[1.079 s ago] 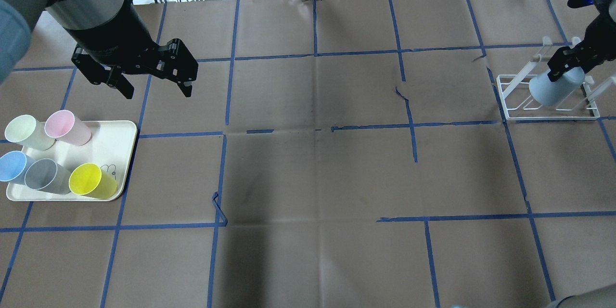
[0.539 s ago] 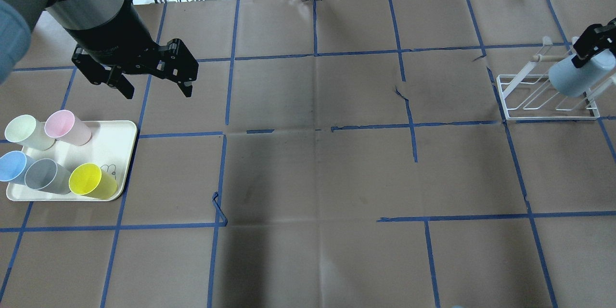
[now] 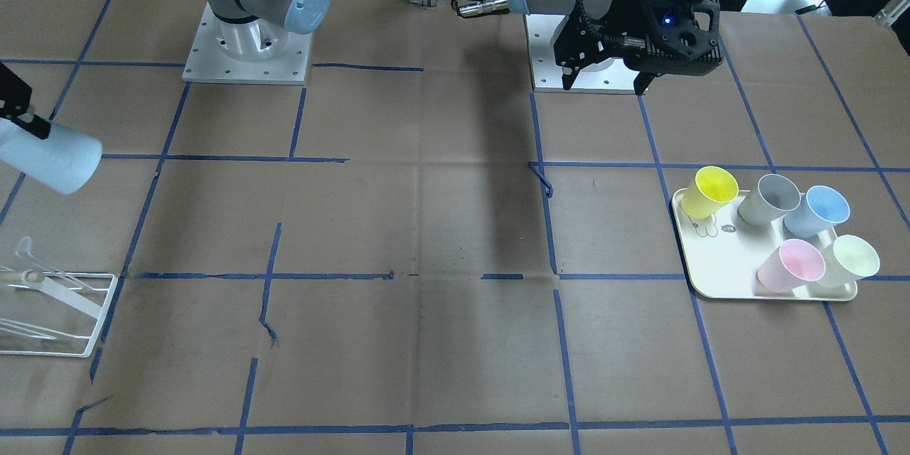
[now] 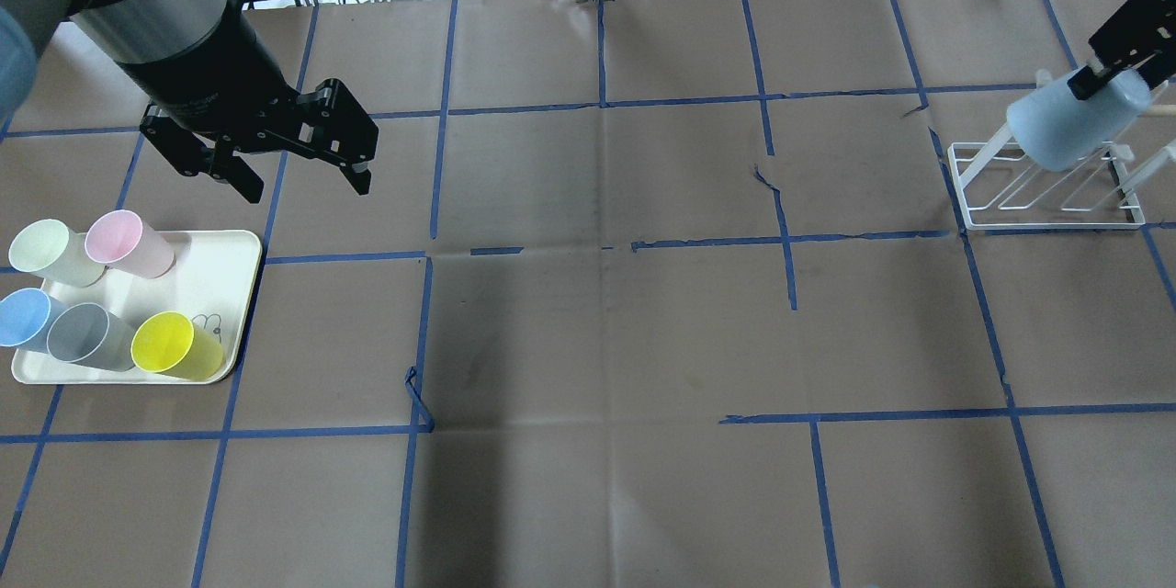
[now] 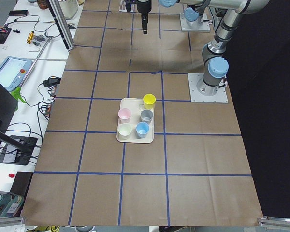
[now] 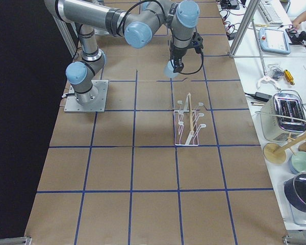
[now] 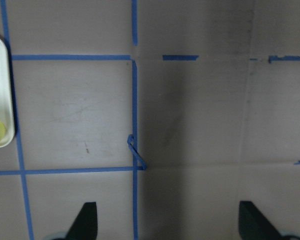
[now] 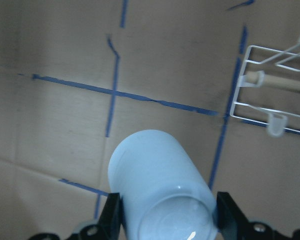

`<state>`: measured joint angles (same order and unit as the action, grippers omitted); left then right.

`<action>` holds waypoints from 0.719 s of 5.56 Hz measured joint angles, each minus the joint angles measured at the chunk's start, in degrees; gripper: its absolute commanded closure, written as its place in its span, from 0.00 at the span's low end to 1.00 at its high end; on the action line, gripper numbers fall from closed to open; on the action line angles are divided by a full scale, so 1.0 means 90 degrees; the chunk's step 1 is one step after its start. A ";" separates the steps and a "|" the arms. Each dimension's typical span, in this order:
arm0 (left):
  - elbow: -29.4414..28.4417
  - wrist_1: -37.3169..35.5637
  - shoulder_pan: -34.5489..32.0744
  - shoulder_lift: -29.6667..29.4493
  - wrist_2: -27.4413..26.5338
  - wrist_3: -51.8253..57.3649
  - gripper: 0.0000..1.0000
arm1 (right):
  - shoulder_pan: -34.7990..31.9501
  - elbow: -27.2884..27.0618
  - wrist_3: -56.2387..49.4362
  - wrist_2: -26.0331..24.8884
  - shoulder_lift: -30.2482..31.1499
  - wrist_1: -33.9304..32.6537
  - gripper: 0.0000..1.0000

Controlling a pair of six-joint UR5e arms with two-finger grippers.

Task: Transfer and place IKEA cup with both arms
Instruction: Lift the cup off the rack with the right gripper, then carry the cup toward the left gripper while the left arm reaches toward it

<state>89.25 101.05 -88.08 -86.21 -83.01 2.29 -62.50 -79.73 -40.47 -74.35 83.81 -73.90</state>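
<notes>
Though partly cropped, right hand (image 8: 168,218) grips IKEA cup (image 8: 149,167).

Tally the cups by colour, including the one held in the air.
Yellow plastic cup: 1
Grey plastic cup: 1
Pink plastic cup: 1
Pale-green plastic cup: 1
Bright-blue plastic cup: 1
Pale-blue tapered plastic cup, held: 1
Total: 6

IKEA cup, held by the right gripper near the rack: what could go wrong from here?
1. The right gripper pinches the IKEA cup only at its closed base end, cup tilted; it may slip or swivel in transit.
2. The left gripper is open far across the table; it can only take the mouth end, so a misaligned handover could drop it.
3. The tray already holds five cups; if it goes there, free space is tight.
</notes>
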 measured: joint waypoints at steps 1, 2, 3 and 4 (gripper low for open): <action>0.0028 0.0437 0.0359 0.0013 0.0631 0.0671 0.01 | -0.0056 0.0031 -0.0256 0.0938 -0.0001 0.0850 0.64; 0.0063 0.0837 0.0754 0.0013 0.1214 0.1405 0.01 | -0.0096 0.0021 -0.0725 0.1891 -0.0027 0.1655 0.65; 0.0141 0.1147 0.1132 0.0007 0.1867 0.2000 0.01 | -0.0183 -0.0038 -0.1373 0.2829 -0.0077 0.2436 0.70; 0.0293 0.1296 0.1344 0.0006 0.2670 0.2324 0.01 | -0.0347 -0.0271 -0.1981 0.3697 -0.0125 0.3047 0.70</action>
<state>91.89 112.71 -75.99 -86.16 -58.99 23.21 -65.62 -82.16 -58.30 -41.07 82.69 -46.47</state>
